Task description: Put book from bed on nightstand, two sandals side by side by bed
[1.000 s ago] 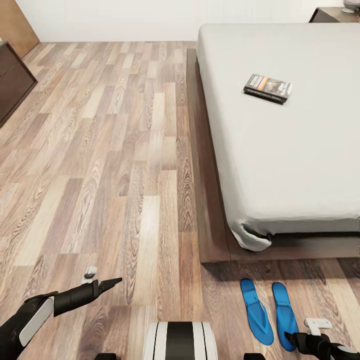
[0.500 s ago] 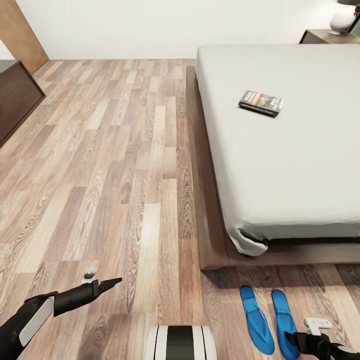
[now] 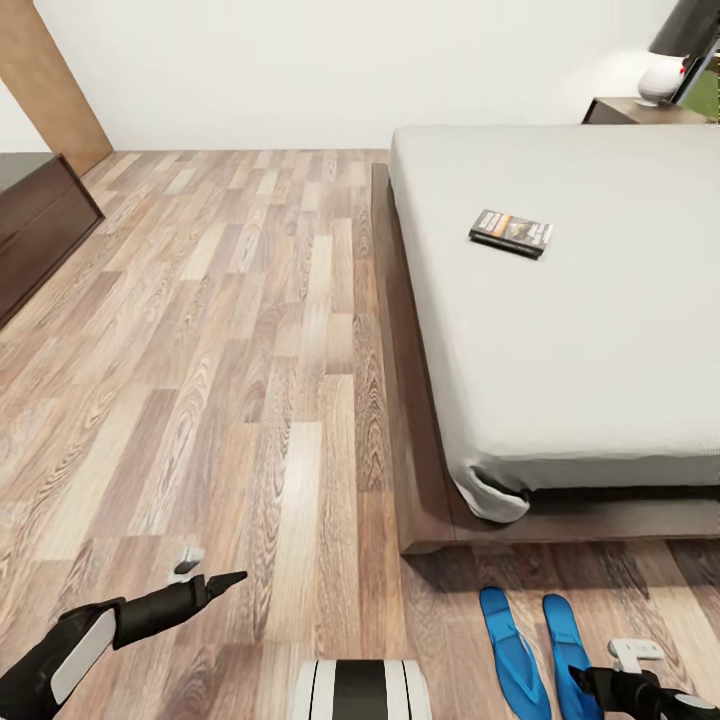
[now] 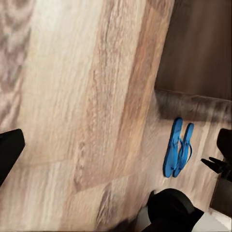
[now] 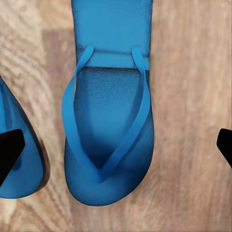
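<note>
Head view, left to right:
Dresser (image 3: 35, 235): dark, at the left edge against the wall.
Floor (image 3: 230, 350): wood planks, running from the dresser to the bed.
Left gripper (image 3: 205, 577): low over the floor near the robot, well apart from the bed; two dark fingertips stand apart, jaws parted wide, holding nothing.
Bed (image 3: 420, 400): dark-brown frame, grey mattress.
Book (image 3: 511, 232): flat on the mattress, toward the far half, away from the edges.
Sandals (image 3: 512, 650): two blue ones on the floor just off the bed's foot corner, side by side and nearly parallel.
Right gripper (image 3: 610, 670): just over the right-hand sandal; in its wrist view the dark fingertips sit at opposite edges, spread wide on either side of one sandal (image 5: 108, 125), gripping nothing.
Nightstand (image 3: 640, 110): far right beyond the bed, with a lamp (image 3: 665, 75) on top.
</note>
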